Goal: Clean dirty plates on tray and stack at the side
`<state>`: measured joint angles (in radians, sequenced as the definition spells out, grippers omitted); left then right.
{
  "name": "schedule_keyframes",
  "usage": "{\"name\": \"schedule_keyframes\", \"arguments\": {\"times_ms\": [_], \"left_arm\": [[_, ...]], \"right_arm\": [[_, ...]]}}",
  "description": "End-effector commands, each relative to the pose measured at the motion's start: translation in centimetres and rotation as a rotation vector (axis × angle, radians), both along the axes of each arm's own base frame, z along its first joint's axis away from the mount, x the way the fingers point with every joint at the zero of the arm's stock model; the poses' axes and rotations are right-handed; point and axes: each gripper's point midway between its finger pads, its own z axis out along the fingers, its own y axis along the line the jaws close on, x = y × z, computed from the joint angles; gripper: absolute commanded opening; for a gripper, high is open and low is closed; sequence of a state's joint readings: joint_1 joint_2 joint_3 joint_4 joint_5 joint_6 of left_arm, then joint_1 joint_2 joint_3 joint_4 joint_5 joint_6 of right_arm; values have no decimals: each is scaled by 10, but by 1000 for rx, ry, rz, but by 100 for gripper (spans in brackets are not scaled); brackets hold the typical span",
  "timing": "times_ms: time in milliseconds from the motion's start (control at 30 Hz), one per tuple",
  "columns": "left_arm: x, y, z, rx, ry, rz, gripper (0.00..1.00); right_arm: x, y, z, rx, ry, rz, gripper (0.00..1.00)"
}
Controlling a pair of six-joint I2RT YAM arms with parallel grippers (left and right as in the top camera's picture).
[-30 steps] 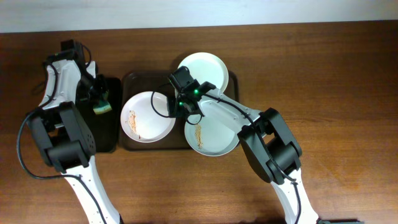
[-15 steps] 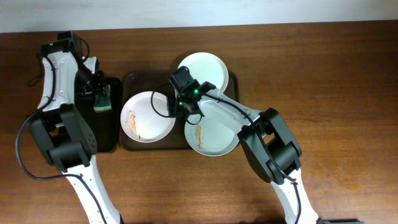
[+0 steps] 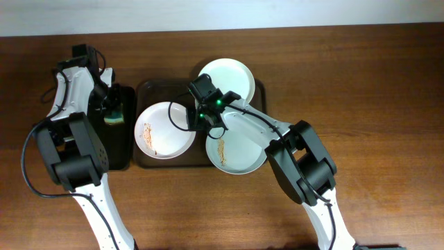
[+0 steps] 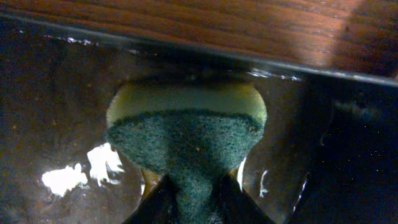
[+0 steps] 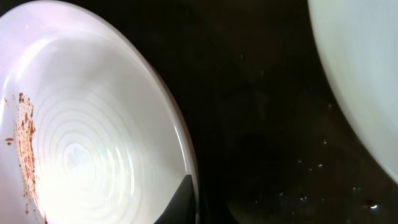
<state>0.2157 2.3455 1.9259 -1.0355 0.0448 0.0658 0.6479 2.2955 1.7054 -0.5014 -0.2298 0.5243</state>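
**Left tool back on the sponge; no plate scrubbed yet**

Left tool [image 4: 194, 200]: closed on the sponge [image 4: 186, 140], fingers nipping it at the waist, green scouring face toward the wrist camera, yellow foam behind. The sponge sits low in the narrow black tray [image 3: 125, 149], on or just above its wet floor, with white flecks beside it.

Change over the last second: the left arm shifted slightly to the left and has come back over the same spot. The sponge has not left the black tray.

Right tool [image 3: 195, 121]: closed, and unmoved through all three overhead views. Its tips sit at the right rim of the left plate [image 3: 165, 130]. In the wrist view the rim runs down between the fingers, so it looks like a pinch on that rim to steady the plate.

Plates: all three are in the brown tray [image 3: 149, 90], none shifted.
- Left plate: orange-brown smear on its left side.
- Front plate [image 3: 243, 158]: smear on its left side, partly under the right arm.
- Rear plate [image 3: 229, 76]: looks clean.

Nothing is stacked on the table [image 3: 361, 83].

Reading: early stage. The sponge grip appears reset, so the next move is likely to carry it over to the held plate. One risk is that such a narrow pinch lets the sponge twist under scrubbing pressure.
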Motion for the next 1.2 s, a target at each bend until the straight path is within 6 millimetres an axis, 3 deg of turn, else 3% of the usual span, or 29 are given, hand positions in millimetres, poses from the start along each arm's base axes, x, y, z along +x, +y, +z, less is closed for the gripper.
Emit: {"name": "schedule_keyframes", "arguments": {"times_ms": [0, 233, 300, 400, 467, 533, 633, 700, 800, 967, 1167], "left_arm": [[-2, -4, -16, -15, 22, -14, 1], [-20, -8, -73, -43, 144, -15, 1], [-22, -9, -82, -47, 160, -14, 1], [-21, -9, -80, -46, 154, -15, 1], [-16, -9, -66, -49, 135, -15, 1], [-7, -7, -33, -39, 92, -15, 1], [5, -4, 37, -14, -19, -17, 1], [2, -5, 81, 1, -83, -18, 1], [-14, -8, 122, 8, -115, -18, 1], [-42, -14, 153, 2, -93, -14, 1], [-64, -32, 162, -91, -42, 19, 1]], "right_arm": [[0, 2, -6, -6, 6, -4, 5], [0, 2, -6, -6, 6, -4, 4], [0, 2, -6, -6, 6, -4, 4], [0, 2, -6, -6, 6, -4, 5], [0, 2, -6, -6, 6, -4, 4], [1, 3, -5, -4, 5, -4, 4], [1, 4, 0, 29, 22, 4, 5], [2, 1, 6, 73, 51, 8, 5], [8, -8, 12, 135, 94, 3, 5], [14, -17, 14, 145, 77, 35, 4], [21, -15, 23, 152, 55, 31, 4]]}}
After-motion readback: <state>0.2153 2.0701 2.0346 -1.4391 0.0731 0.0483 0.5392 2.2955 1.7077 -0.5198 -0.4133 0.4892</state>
